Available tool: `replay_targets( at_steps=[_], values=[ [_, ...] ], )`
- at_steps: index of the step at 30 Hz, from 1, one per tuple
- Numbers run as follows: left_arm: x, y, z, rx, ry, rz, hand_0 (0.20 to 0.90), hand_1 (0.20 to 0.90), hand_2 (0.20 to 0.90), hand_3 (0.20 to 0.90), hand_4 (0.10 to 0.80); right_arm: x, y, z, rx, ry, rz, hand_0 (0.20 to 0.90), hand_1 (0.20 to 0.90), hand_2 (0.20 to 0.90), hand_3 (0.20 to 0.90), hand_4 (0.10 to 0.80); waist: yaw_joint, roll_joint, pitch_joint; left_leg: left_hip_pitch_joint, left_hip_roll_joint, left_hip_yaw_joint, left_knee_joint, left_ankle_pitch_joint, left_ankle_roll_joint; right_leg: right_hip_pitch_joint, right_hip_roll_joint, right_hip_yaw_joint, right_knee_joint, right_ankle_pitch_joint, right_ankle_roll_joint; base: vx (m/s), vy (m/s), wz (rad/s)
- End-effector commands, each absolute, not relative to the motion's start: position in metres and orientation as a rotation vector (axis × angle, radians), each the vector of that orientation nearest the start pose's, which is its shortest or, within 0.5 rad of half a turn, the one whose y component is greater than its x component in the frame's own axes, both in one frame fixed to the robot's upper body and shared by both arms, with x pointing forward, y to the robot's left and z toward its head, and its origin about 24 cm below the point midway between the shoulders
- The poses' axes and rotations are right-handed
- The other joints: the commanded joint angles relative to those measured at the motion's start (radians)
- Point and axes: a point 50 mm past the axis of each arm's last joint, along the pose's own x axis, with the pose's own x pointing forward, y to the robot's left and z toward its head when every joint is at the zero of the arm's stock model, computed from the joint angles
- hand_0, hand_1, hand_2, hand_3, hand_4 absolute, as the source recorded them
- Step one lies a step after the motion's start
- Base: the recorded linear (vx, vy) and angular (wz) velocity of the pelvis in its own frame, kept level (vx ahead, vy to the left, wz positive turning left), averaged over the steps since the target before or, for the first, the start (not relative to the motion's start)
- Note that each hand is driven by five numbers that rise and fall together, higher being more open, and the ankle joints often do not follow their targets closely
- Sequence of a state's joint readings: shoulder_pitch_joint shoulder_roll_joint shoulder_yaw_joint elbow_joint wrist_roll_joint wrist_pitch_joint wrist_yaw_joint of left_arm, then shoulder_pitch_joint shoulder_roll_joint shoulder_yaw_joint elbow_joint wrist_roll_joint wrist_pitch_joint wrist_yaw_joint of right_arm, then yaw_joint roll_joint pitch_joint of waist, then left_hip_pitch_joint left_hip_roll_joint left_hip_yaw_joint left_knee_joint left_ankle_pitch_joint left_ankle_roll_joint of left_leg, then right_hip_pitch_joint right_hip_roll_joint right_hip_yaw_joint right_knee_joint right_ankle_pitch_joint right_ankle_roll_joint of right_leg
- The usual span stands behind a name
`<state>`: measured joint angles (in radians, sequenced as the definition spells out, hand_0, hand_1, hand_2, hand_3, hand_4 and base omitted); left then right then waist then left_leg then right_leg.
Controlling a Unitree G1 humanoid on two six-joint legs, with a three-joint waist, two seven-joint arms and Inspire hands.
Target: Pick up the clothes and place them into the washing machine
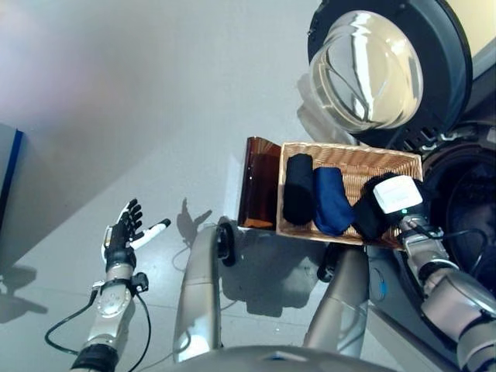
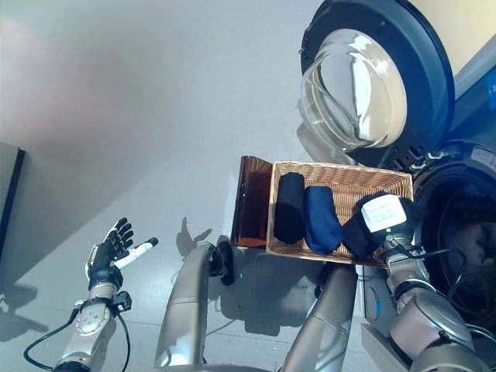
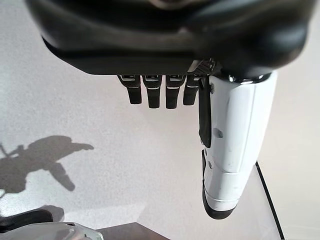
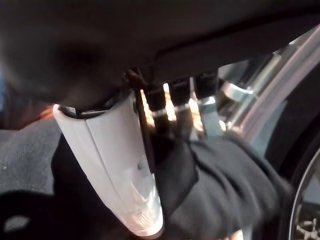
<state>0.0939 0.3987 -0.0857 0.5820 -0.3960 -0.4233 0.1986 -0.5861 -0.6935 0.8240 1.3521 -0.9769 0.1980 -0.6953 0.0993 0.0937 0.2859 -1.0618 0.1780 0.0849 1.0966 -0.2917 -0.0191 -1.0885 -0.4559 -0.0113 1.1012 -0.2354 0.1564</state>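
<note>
The shallow wicker basket (image 1: 349,149) rests on the low dark brown box (image 1: 258,182) beside the washing machine. In it lie a rolled black garment (image 1: 298,188), a blue garment (image 1: 332,200) and a black cloth (image 1: 369,215) at its right end. My right hand (image 1: 397,198) is on that black cloth. In the right wrist view the white-covered thumb (image 4: 120,165) and the fingers close around the black cloth (image 4: 220,185). My left hand (image 1: 120,236) is open with straight fingers over the floor at the lower left, empty; it also shows in the left wrist view (image 3: 235,145).
The washing machine's round glass door (image 1: 372,70) stands open behind the basket. The dark drum opening (image 1: 473,209) is just right of the basket and my right hand. Grey floor (image 1: 139,116) spreads out to the left.
</note>
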Motion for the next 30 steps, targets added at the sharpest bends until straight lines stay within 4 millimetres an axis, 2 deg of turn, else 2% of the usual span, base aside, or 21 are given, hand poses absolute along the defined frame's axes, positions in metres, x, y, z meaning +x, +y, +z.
replay_targets(
  at_steps=[1, 10, 14, 18, 22, 25, 27, 28, 30],
  values=[
    [0.198, 0.302, -0.007, 0.15, 0.053, 0.444, 0.9, 0.9, 0.9, 0.9, 0.8, 0.264, -0.38, 0.032, -2.384, 0.388, -0.175, 0.2, 0.2, 0.2, 0.2, 0.3, -0.004, -0.002, -0.022, 0.063, 0.039, -0.034, -0.022, -0.04, -0.083, 0.046, 0.01, 0.077, -0.078, 0.036, -0.057, 0.0, 0.0, 0.0],
    [0.197, 0.303, -0.01, 0.147, 0.068, 0.465, 0.9, 0.9, 0.9, 0.9, 0.8, 0.261, -0.384, 0.032, -2.344, 0.415, -0.224, 0.2, 0.2, 0.2, 0.2, 0.3, -0.005, -0.008, -0.026, 0.076, 0.037, -0.029, -0.036, -0.039, -0.08, 0.059, 0.007, 0.075, -0.097, 0.046, -0.054, 0.003, 0.001, 0.0],
    [0.197, 0.3, -0.011, 0.146, 0.072, 0.467, 0.9, 0.9, 0.9, 0.9, 0.8, 0.262, -0.376, 0.025, -2.159, 0.41, -0.315, 0.2, 0.2, 0.2, 0.2, 0.3, -0.005, -0.012, -0.028, 0.105, 0.036, -0.022, -0.078, -0.024, -0.078, 0.092, 0.008, 0.061, -0.142, 0.067, -0.049, 0.04, 0.006, 0.01],
    [0.193, 0.304, -0.019, 0.137, 0.107, 0.519, 0.9, 0.9, 0.9, 0.9, 0.8, 0.274, -0.349, 0.015, -1.63, 0.297, -0.46, 0.2, 0.2, 0.2, 0.2, 0.3, -0.019, -0.028, -0.029, 0.151, 0.031, -0.007, -0.16, 0.011, -0.079, 0.141, 0.017, 0.038, -0.222, 0.107, -0.041, 0.049, -0.003, -0.01],
    [0.193, 0.305, -0.021, 0.134, 0.114, 0.54, 0.9, 0.9, 0.9, 0.9, 0.8, 0.275, -0.335, 0.012, -1.188, 0.251, -0.588, 0.2, 0.2, 0.2, 0.2, 0.3, -0.03, -0.037, -0.029, 0.197, 0.03, 0.003, -0.25, 0.045, -0.082, 0.189, 0.025, 0.012, -0.303, 0.147, -0.03, 0.032, -0.015, -0.06],
    [0.192, 0.309, -0.022, 0.126, 0.122, 0.582, 0.9, 0.9, 0.9, 0.9, 0.8, 0.278, -0.323, 0.012, -0.937, 0.199, -0.651, 0.2, 0.2, 0.2, 0.2, 0.3, -0.035, -0.041, -0.027, 0.239, 0.026, 0.016, -0.326, 0.072, -0.084, 0.231, 0.029, -0.012, -0.376, 0.176, -0.021, 0.041, -0.019, -0.04],
    [0.193, 0.307, -0.023, 0.125, 0.124, 0.577, 0.9, 0.9, 0.9, 0.9, 0.8, 0.276, -0.321, 0.005, -0.812, 0.228, -0.686, 0.2, 0.2, 0.2, 0.2, 0.3, -0.032, -0.042, -0.024, 0.274, 0.02, 0.019, -0.378, 0.092, -0.083, 0.272, 0.03, -0.029, -0.427, 0.196, -0.016, -0.003, -0.039, -0.09],
    [0.194, 0.307, -0.021, 0.125, 0.116, 0.579, 0.9, 0.9, 0.9, 0.9, 0.8, 0.278, -0.318, 0.005, -0.761, 0.221, -0.689, 0.2, 0.2, 0.2, 0.2, 0.3, -0.035, -0.046, -0.019, 0.28, 0.014, 0.03, -0.417, 0.142, -0.075, 0.286, 0.027, -0.046, -0.473, 0.242, -0.025, -0.047, -0.039, -0.03],
    [0.194, 0.307, -0.021, 0.131, 0.12, 0.576, 0.9, 0.9, 0.9, 0.9, 0.8, 0.277, -0.315, 0.003, -0.652, 0.218, -0.715, 0.2, 0.2, 0.2, 0.2, 0.3, -0.039, -0.048, -0.019, 0.31, 0.01, 0.028, -0.466, 0.163, -0.077, 0.324, 0.027, -0.066, -0.521, 0.26, -0.02, 0.005, -0.039, -0.01]
  ],
)
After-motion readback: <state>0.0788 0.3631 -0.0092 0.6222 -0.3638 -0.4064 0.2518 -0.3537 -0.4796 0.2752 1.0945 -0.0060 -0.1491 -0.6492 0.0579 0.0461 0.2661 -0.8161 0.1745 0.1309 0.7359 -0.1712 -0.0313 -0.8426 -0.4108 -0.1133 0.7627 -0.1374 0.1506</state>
